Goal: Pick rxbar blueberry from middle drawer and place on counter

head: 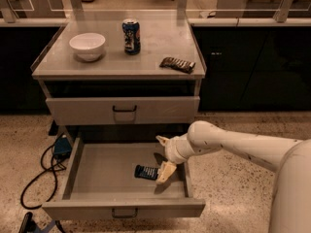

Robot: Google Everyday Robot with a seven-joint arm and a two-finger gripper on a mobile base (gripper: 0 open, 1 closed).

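The rxbar blueberry [146, 172], a dark blue bar with a white label patch, lies flat on the floor of the open middle drawer [97, 176], right of its centre. My gripper [163, 156] is open inside the drawer at its right side. One cream finger [164, 172] reaches down to just right of the bar, and the other [162, 140] points toward the back. The gripper holds nothing. The counter [112, 57] is the pale grey top of the cabinet, above and behind.
On the counter stand a white bowl [87, 46], a blue soda can [131, 36] and a dark brown ridged packet [178, 64]. A shut drawer front [124, 109] sits above the open drawer. Black cables [41, 171] lie on the floor at left.
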